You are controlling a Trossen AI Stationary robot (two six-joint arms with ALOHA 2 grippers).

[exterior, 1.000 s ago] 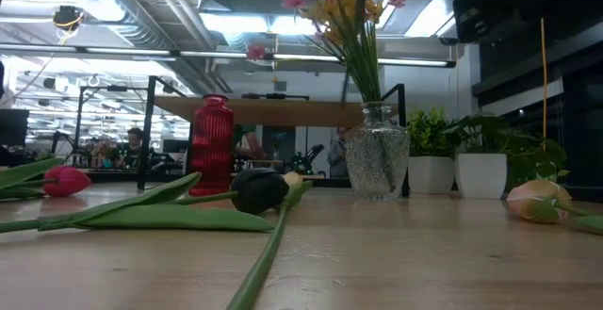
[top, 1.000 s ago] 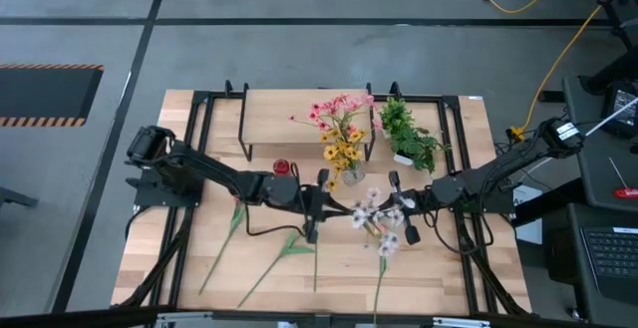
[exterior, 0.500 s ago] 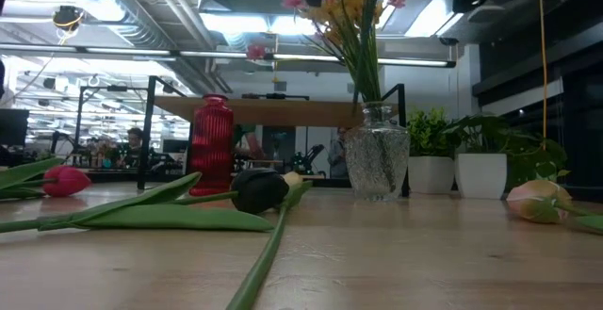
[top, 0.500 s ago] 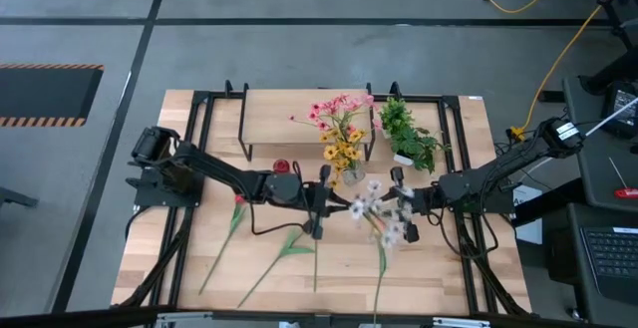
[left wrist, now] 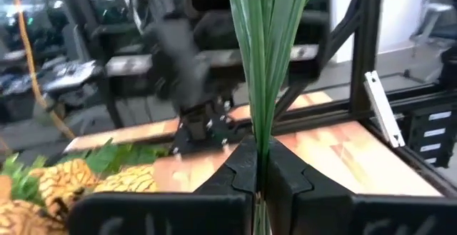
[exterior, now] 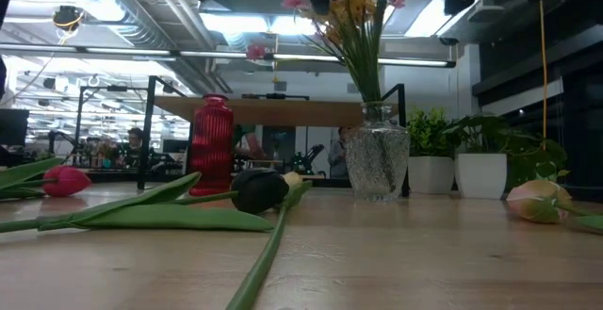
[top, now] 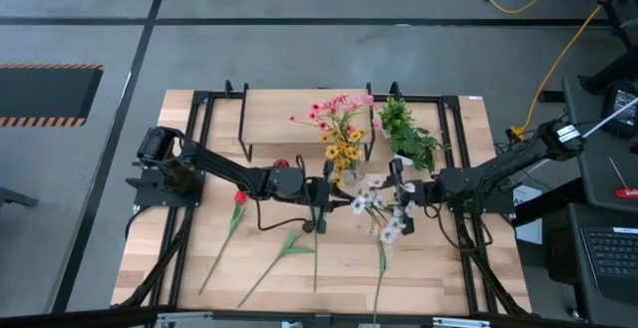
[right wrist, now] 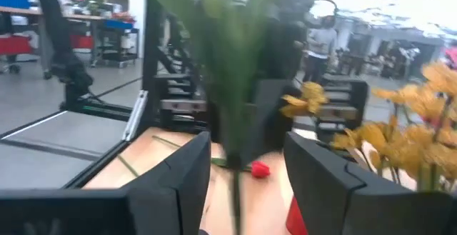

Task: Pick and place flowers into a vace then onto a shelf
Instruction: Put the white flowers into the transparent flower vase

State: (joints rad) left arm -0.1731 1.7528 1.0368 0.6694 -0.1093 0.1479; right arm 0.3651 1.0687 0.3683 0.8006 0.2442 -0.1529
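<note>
— What have you got in your left gripper?

— My left fingers are pressed together on a bundle of green stems. The stems rise straight up from between the two pads, pinched right at the tips.

— And the right gripper?

— Its fingers stand spread, with a blurred green stalk passing through the gap between them. I cannot tell whether either finger touches it. From above, the white and pink blooms hang between my two grippers, just in front of the glass vase.

— Where are the other flowers?

— Pink and yellow ones already stand in that vase, beyond my fingertips and toward the shelf. A red tulip and a few long stems lie flat on the table, off to the left gripper's outer side. A peach bloom rests on the wood too.

— Anything else near?

— A leafy potted plant just past the right fingers, beside the vase.
</note>
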